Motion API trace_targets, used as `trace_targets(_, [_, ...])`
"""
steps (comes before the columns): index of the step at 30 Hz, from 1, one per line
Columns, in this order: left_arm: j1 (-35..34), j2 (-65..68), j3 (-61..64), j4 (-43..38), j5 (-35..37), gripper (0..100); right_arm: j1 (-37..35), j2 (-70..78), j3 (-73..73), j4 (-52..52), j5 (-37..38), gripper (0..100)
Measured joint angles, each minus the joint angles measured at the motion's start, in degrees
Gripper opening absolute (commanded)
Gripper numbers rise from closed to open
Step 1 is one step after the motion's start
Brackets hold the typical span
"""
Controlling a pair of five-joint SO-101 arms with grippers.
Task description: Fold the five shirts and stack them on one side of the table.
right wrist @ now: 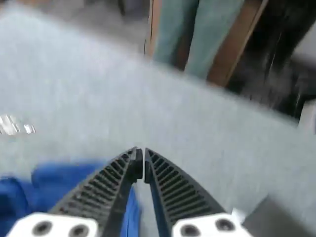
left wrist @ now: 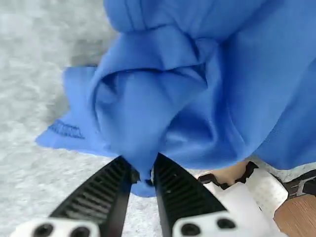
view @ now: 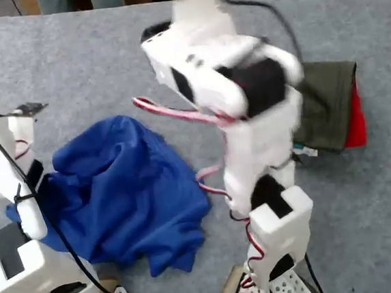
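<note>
left end effector: you are pinching a bunched fold of the blue shirt between its pressed-together tips, close to that arm's own base.
blue shirt: it is lying crumpled in a heap on the near left part of the grey surface, not yet spread flat or folded.
right end effector: it is hanging above the surface with its tips pressed together and nothing between them; blue cloth is showing just beneath it.
stack: an olive shirt is lying folded on top of a red shirt on the far right side, well apart from the blue heap.
risk, grip: you are holding several layers in one wad, so pulling is likely to drag the whole heap rather than open a single edge.
risk, slip: the pinch is sitting at the very tips, so the cloth may slide out under a sharp lift.
risk, right arm: it is raised between the heap and the stack; a careless swing could knock the folded pile askew.
risk, edge: the hem is lying near the arm bases, so loose cloth may snag on the cables there.
</note>
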Motion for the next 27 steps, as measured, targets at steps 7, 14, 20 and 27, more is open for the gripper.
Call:
trace_targets(7, [-4.3,0.0,4.2,-1.3,0.1,4,-4.9,8.4,20.7,-0.3,-0.2,11.6])
trace_targets(14, [-15.0,0.0,4.8,-1.3,-4.7,21,-14.1,16.0,31.7,-4.9,-7.5,31.5])
trace_targets(20, [-18.1,-0.2,2.7,-1.1,-4.7,21,-16.3,25.6,32.6,-8.0,-6.9,22.4])
trace_targets(27, [-21.7,-0.4,-1.1,3.9,-6.7,21,-15.7,33.1,32.5,-9.9,-6.9,10.8])
